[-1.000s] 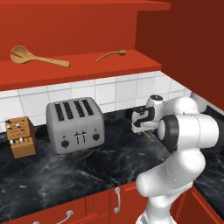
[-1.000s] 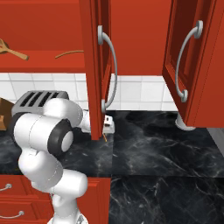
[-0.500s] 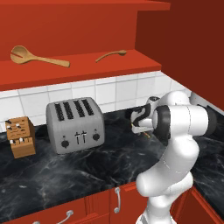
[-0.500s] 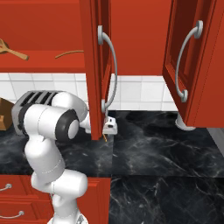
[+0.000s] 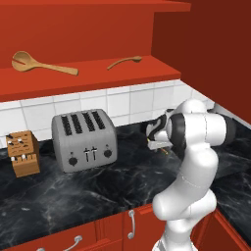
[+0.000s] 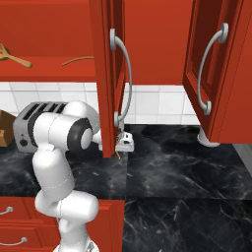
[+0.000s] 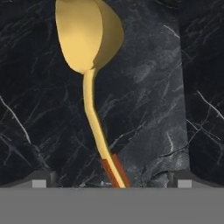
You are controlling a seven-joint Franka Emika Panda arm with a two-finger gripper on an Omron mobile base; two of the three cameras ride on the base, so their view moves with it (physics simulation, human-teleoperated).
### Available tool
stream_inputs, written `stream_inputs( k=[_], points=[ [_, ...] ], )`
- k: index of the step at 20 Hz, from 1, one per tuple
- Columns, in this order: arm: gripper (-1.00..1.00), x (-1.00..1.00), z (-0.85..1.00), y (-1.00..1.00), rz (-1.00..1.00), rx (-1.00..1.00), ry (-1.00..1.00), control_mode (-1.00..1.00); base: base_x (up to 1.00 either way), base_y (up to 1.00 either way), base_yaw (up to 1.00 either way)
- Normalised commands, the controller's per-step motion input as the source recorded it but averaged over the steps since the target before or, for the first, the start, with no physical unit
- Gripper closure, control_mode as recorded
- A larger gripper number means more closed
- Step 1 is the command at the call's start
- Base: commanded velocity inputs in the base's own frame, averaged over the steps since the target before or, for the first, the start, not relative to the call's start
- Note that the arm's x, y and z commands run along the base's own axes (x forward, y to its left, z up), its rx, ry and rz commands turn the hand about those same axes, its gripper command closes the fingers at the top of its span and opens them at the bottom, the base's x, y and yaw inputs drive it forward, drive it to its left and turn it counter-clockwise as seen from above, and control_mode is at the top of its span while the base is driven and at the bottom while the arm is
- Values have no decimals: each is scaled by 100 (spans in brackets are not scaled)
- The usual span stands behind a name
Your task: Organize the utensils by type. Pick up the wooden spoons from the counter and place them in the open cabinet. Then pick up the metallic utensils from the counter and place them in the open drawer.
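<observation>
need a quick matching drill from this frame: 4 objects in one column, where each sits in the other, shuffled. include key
Things:
1. larger wooden spoon
2. toaster
3. knife block
4. gold spoon

Places:
A. on the black counter, at its far left by the tiled wall
B. on the counter directly under the open gripper, handle running between the fingertips
C. on the red cabinet shelf, left end
D. on the counter below the shelf, right of the knife block

Pairs: 1-C, 2-D, 3-A, 4-B
</observation>
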Motion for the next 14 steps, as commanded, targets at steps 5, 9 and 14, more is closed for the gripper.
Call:
stream_inputs(
  k=[5,9,14],
  points=[
    [-100,18,-11,-7,0,0,2,-100,0,0,0],
    [-100,27,-18,0,0,0,4,-100,0,0,0],
    [-100,13,-21,0,0,0,3,-100,0,0,0]
  ],
)
